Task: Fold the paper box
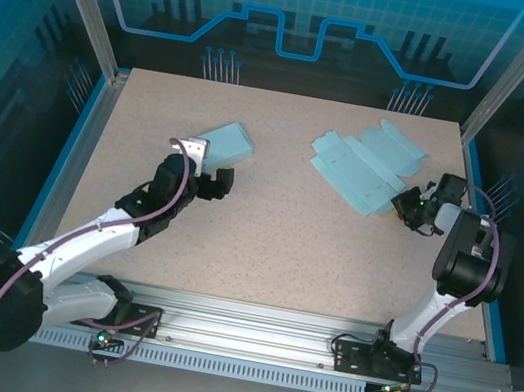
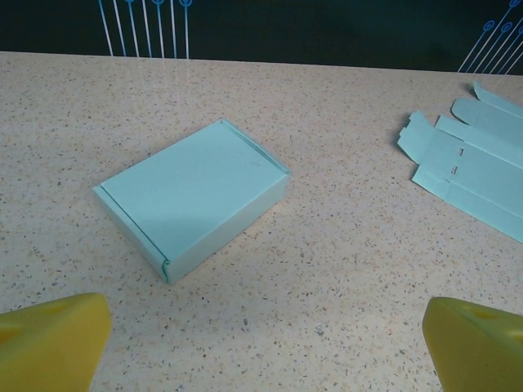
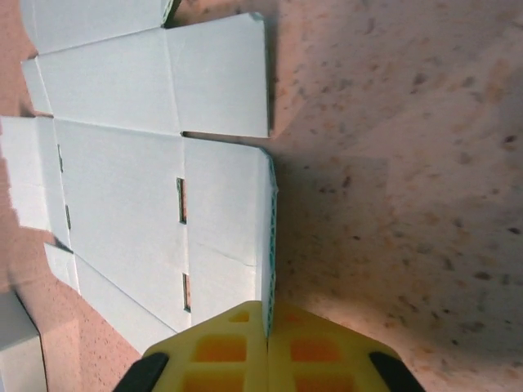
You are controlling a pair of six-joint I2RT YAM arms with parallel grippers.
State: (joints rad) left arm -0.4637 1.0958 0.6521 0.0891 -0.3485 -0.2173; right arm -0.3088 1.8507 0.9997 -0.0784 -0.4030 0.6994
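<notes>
Folded box (image 1: 229, 143) left, flat blank (image 1: 364, 163) right

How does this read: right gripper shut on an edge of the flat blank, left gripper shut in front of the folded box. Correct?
One slip: the left gripper is open, not shut; the left wrist view shows its fingers spread wide in front of the folded box. The right gripper is shut on an edge of the flat blank.
</notes>
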